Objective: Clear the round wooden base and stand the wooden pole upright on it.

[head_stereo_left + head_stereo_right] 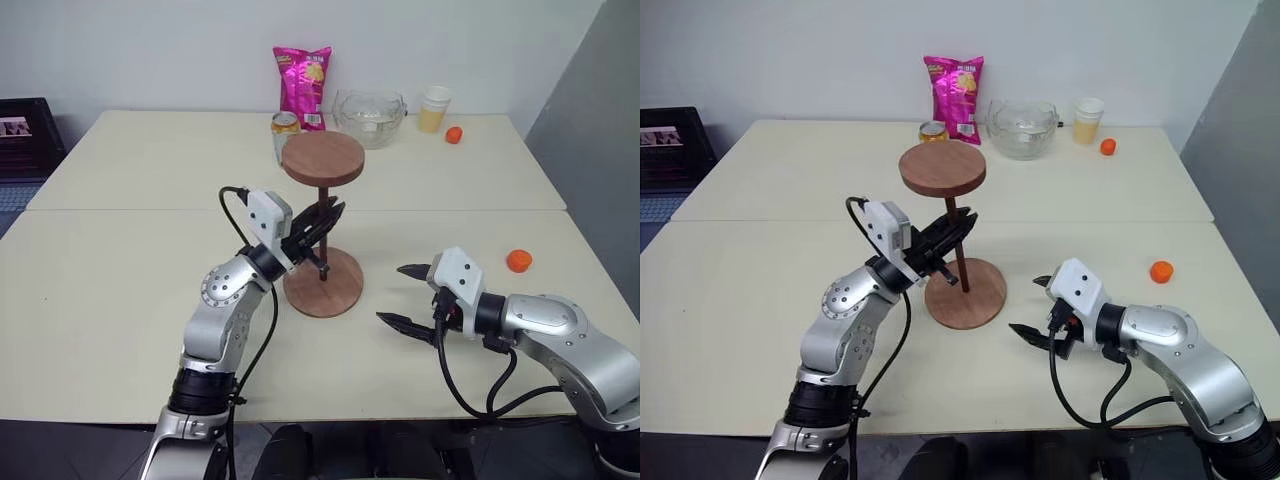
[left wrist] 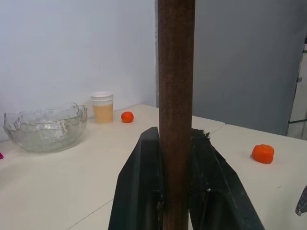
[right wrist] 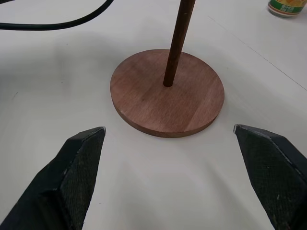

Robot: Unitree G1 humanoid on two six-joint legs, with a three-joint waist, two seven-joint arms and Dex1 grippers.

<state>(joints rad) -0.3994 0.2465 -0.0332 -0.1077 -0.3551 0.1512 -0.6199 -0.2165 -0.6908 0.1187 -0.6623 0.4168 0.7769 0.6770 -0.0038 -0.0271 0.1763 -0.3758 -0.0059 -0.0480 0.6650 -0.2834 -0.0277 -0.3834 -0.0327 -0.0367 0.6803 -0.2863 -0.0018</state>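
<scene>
The round wooden base [image 1: 342, 288] lies flat near the middle of the near table. The wooden pole [image 1: 324, 196] stands upright in its centre [image 3: 167, 82], with the smaller disc [image 1: 323, 158] at the top. My left gripper [image 1: 325, 230] is shut on the pole about halfway up; in the left wrist view its fingers [image 2: 141, 187] clamp the rod [image 2: 176, 96] from both sides. My right gripper [image 1: 390, 293] is open just right of the base, low over the table, holding nothing. Its fingertips [image 3: 81, 158] stand wide apart in front of the base [image 3: 192, 105].
At the back of the far table stand a pink snack bag [image 1: 303, 85], a can [image 1: 285, 128], a glass bowl [image 1: 369, 117], a cup [image 1: 434, 108] and a small orange fruit [image 1: 454, 134]. Another orange fruit [image 1: 518, 261] lies behind my right arm.
</scene>
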